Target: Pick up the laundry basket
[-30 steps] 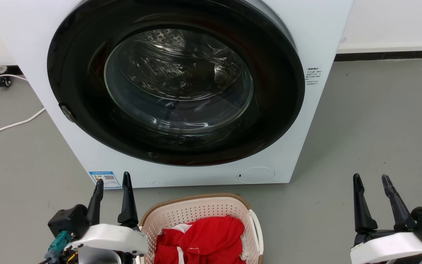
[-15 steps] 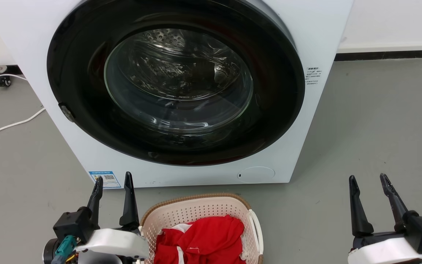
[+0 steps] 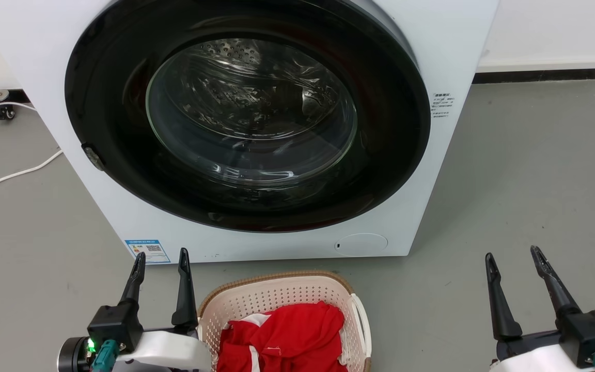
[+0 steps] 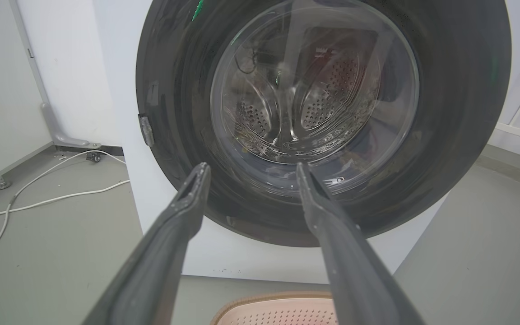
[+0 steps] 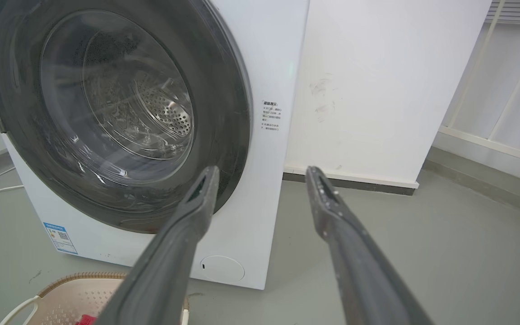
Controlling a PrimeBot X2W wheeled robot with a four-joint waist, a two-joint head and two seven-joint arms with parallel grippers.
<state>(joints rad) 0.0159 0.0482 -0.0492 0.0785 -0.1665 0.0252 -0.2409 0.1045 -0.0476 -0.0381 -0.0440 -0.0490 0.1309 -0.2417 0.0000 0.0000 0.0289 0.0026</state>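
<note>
Head view desk: We see the laundry basket [image 3: 277, 295] sitting on the grey floor [image 3: 535, 170] at bottom centre, just in front of the white washer [image 3: 452, 46], with a red garment [image 3: 287, 336] heaped inside. Its brown woven-look rim faces the machine, and a white loop handle [image 3: 363, 320] shows on its right side.

Wrist views desk: And the grippers?

Head view desk: We have the left gripper [image 3: 162, 253] just beside the basket's left edge, fingers parted and pointing toward the washer, nothing between them. We cannot tell whether that arm's white housing touches the basket. The right gripper [image 3: 512, 252] hangs well apart from the basket, over bare floor at lower right, fingers likewise spread and empty.

Wrist views desk: We confirm it. From the left wrist, both dark fingers stand apart against the round glass door [image 4: 314, 90], and a strip of basket rim shows at the bottom edge. From the right wrist, the spread pair frames the washer's right front edge and the white wall [image 5: 377, 90]. The basket sits at lower left with a sliver of red cloth.

Head view desk: We also note a white cable [image 3: 13, 175] on the floor to the washer's left and a blue label [image 3: 147, 250] at its lower front corner.
</note>
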